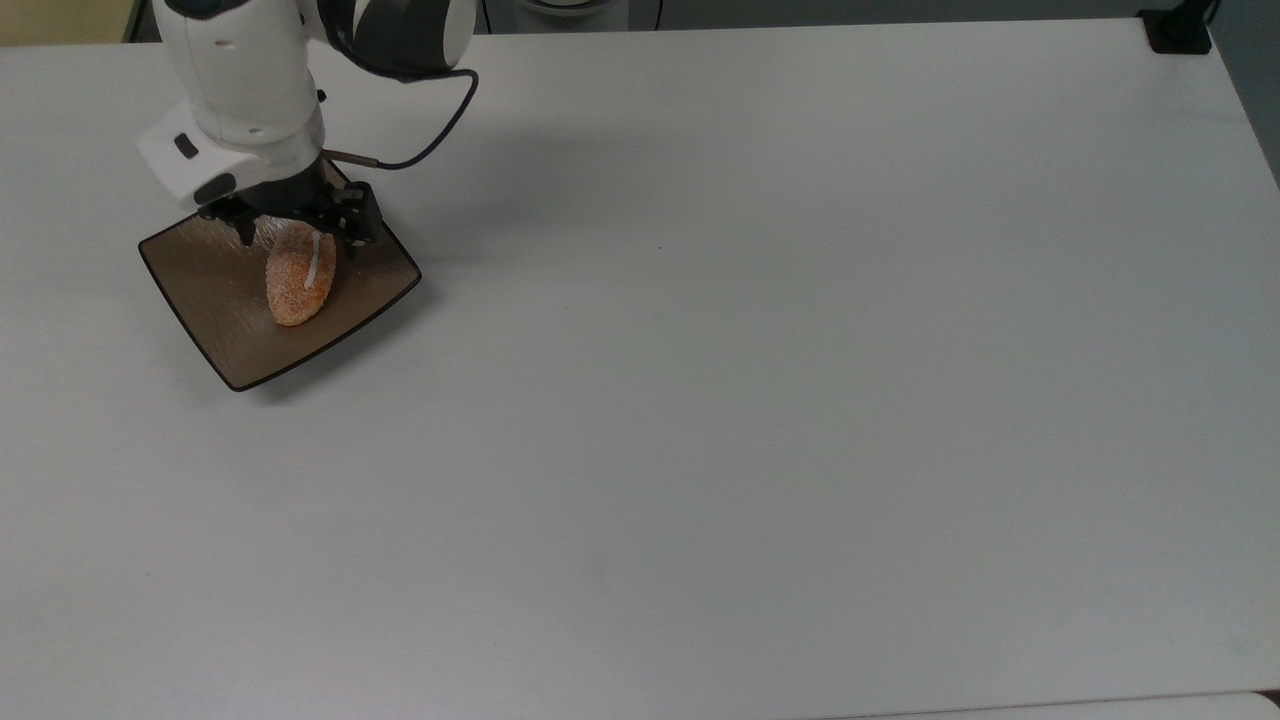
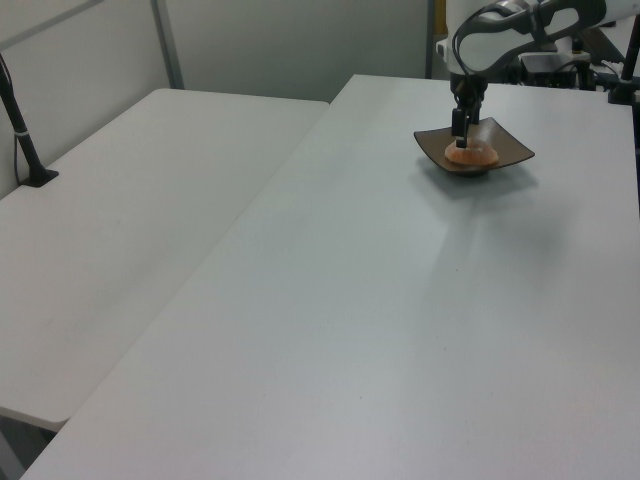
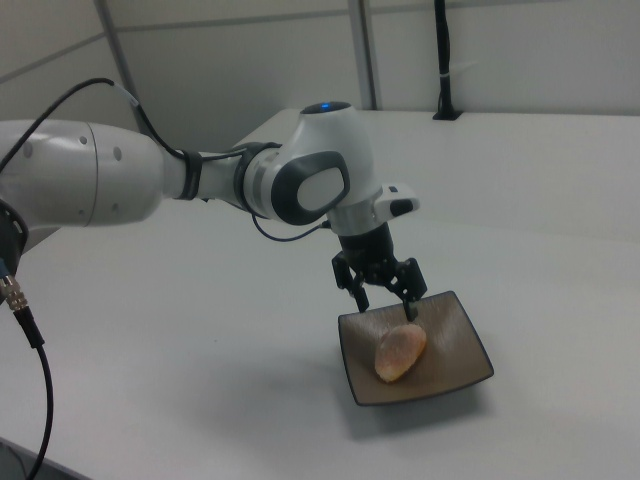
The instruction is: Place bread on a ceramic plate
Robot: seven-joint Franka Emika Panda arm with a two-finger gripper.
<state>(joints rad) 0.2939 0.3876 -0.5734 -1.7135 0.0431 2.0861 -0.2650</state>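
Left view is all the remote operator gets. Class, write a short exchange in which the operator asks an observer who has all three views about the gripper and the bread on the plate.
Operator: From here the gripper looks like one dark bar above the bread. Is it open?
Observer: Yes. The right view shows it open, with one finger on either side of the bread's far end.
Operator: Does the bread lie fully on the plate?
Observer: Yes. The top view shows it lying flat inside the plate, white stripe up, clear of the dark rim on every side.
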